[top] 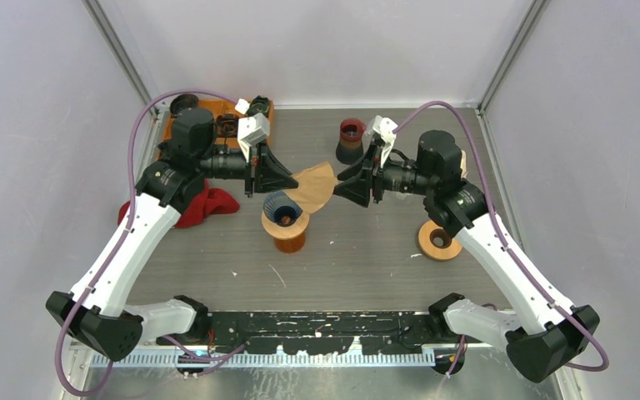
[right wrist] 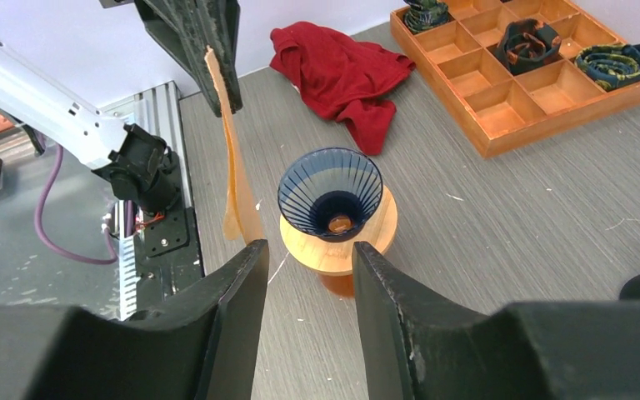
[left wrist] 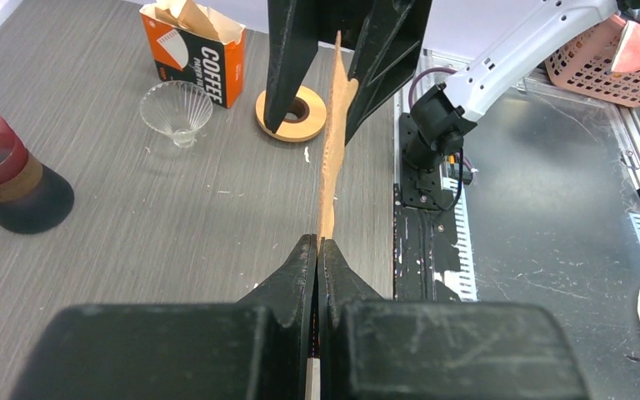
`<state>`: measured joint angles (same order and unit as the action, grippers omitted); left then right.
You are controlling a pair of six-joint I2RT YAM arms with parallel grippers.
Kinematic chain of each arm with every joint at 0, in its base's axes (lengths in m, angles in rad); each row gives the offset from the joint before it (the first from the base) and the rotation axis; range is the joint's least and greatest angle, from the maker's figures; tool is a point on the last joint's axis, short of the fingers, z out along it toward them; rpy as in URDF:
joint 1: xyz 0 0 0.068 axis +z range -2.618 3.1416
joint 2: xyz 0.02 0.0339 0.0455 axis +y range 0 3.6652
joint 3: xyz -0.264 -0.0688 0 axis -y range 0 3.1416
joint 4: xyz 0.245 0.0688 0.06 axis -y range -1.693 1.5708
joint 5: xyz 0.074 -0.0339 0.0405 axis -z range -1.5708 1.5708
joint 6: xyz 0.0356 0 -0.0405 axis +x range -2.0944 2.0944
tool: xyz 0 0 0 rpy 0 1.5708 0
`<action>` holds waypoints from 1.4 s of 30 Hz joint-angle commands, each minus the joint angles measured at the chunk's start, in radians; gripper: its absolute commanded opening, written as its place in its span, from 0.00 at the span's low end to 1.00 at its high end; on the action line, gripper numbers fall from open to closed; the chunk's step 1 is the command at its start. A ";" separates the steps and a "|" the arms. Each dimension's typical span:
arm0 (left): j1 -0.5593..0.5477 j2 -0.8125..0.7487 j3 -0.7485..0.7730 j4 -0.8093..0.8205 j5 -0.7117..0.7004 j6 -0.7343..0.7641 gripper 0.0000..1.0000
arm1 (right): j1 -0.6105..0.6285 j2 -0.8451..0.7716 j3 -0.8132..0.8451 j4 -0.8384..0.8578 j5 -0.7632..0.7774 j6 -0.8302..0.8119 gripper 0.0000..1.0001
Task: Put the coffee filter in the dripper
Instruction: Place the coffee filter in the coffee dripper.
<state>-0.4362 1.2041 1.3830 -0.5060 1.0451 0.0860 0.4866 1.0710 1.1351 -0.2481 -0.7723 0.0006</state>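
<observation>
left wrist only: orange filter box (left wrist: 196, 54), clear glass funnel (left wrist: 175, 110) beside it | right wrist only: wooden tray (right wrist: 508, 125), some compartments holding dark rolled items | left gripper (left wrist: 318, 242) level, clamped on coffee filter (left wrist: 329, 150), paper hanging just beside blue dripper (right wrist: 331, 192) | right gripper (right wrist: 308, 246) facing it, jaws wide apart, gripping nothing | dripper sits on wooden stand (right wrist: 375, 237)

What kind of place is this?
Probably a lab robot test cell: white panels enclose the table, the left arm and right arm are mounted at its edge, and the dripper seems a prop.
</observation>
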 commanded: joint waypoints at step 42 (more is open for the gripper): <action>0.006 0.010 0.021 -0.014 0.058 0.037 0.00 | -0.004 -0.108 -0.046 0.196 -0.011 0.082 0.49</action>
<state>-0.4362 1.2179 1.3830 -0.5339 1.0676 0.1123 0.4866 0.9840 1.0824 -0.1253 -0.7582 0.0677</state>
